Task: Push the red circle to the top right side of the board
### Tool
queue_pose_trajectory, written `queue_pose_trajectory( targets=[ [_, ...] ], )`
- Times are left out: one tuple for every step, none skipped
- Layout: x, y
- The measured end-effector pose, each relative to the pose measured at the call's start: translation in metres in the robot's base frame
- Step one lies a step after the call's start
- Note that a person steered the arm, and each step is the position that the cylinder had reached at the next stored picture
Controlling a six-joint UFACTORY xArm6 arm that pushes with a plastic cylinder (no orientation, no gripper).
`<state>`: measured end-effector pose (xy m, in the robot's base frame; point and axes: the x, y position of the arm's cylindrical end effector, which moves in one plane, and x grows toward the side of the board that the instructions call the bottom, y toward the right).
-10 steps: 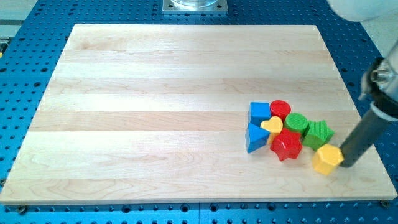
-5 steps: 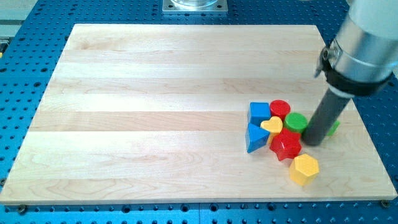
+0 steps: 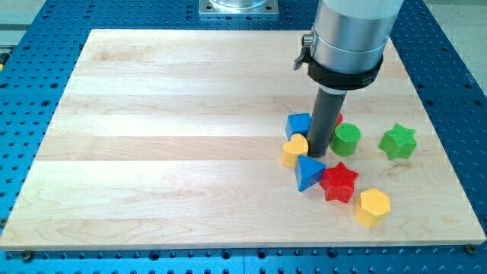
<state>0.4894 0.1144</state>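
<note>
Tip [image 3: 317, 154] now mid-cluster, hiding most of red circle [image 3: 338, 119].
No gripper fitted; yellow heart [image 3: 294, 150], green star [image 3: 398, 141] knocked outward.

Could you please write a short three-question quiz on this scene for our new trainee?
1. True or false: my tip is down among the clustered blocks, touching the yellow heart.
2. Which block lies nearest the view's right edge? A) green star B) blue triangle C) red star
3. Fill in: the red circle is mostly hidden behind the ____.

Key:
1. False; the tip is among them but just right of the heart, above the blue triangle.
2. A
3. rod
</note>
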Motion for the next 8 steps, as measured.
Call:
queue_pose_trajectory(
  targets=[
    [0.012,0.022],
    [-0.015,0.034],
    [-0.065,0.021],
    [-0.098,0.013],
    [-0.085,-0.046],
    [-0.115,-0.057],
    [-0.133,-0.121],
    [-0.156,-0.031]
  ],
)
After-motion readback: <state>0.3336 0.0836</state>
